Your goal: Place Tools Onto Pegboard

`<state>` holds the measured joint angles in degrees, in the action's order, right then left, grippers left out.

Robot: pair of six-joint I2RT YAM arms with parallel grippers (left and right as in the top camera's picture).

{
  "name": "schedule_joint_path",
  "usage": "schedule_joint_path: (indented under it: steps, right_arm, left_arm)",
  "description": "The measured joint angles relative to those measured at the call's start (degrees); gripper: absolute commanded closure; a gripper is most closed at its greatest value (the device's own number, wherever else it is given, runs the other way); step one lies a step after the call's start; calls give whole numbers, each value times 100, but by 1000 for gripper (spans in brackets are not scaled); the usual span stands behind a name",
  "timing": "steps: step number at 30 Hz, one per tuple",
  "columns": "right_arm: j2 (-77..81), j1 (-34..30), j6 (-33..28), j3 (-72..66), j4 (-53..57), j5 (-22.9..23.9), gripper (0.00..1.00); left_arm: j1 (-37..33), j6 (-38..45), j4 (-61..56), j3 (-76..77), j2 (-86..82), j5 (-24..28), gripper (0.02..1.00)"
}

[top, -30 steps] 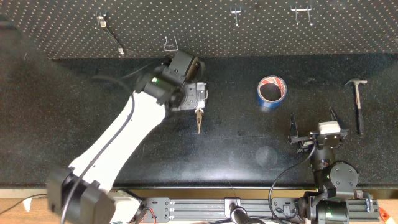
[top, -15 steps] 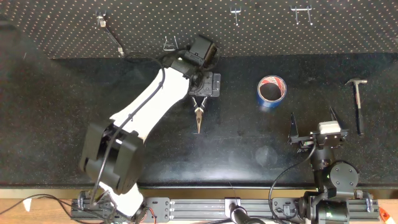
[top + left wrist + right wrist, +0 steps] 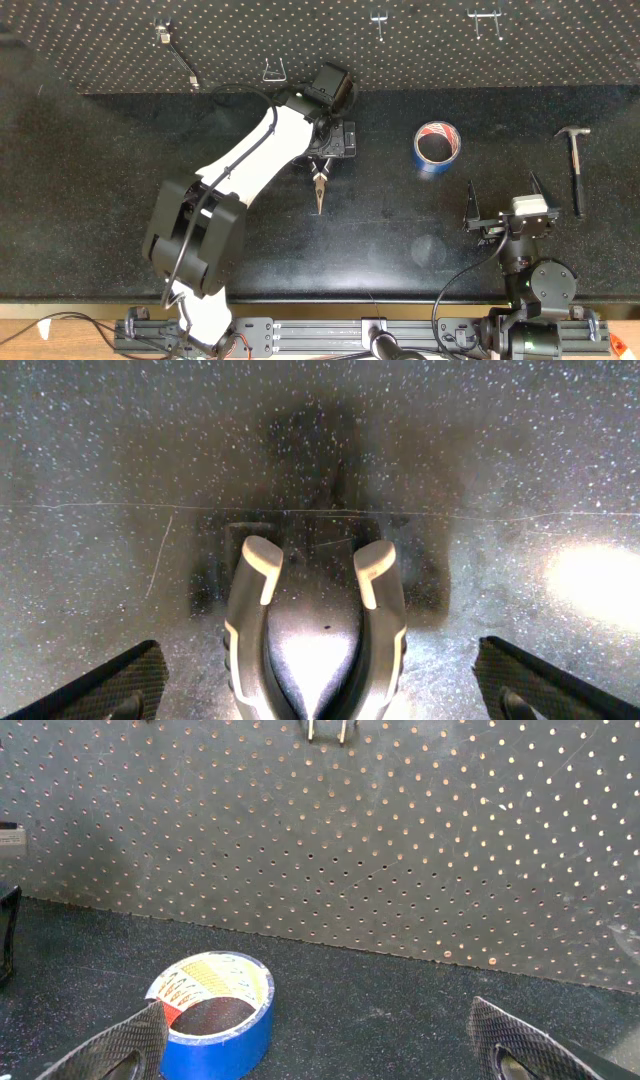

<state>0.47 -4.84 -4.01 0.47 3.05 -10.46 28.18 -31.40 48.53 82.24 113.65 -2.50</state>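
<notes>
Left claw [image 3: 318,660], spread wide, hangs directly over the pliers [image 3: 252,620] by their handles (long axis pointing at the surface's [image 3: 120,180] front edge), fingers [image 3: 120,682] flanking them.

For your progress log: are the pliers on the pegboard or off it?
Off. The pliers lie flat on the black table, below the pegboard.

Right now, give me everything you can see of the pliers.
The pliers lie flat on the black speckled worktop, near its middle. The long slim nose points toward the arm bases, the handles toward the pegboard. The two curved handles have pale ends, stand slightly apart, and look black with cream inlays, likely plastic or rubber. The left pincer is open over the handles, one finger to each side, touching neither as far as I can tell.
</notes>
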Motion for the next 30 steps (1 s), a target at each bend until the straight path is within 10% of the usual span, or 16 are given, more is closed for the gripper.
schedule_joint_path:
  steps: [18, 30]
  right_arm:
    - [0, 0, 0, 0, 2, 0, 25]
    - [0, 0, 0, 0, 0, 0, 27]
  left_arm:
    - [-66, 181, -107, 9, 256, -2, 18]
    - [-66, 87, -251, 9, 256, 22, 505]
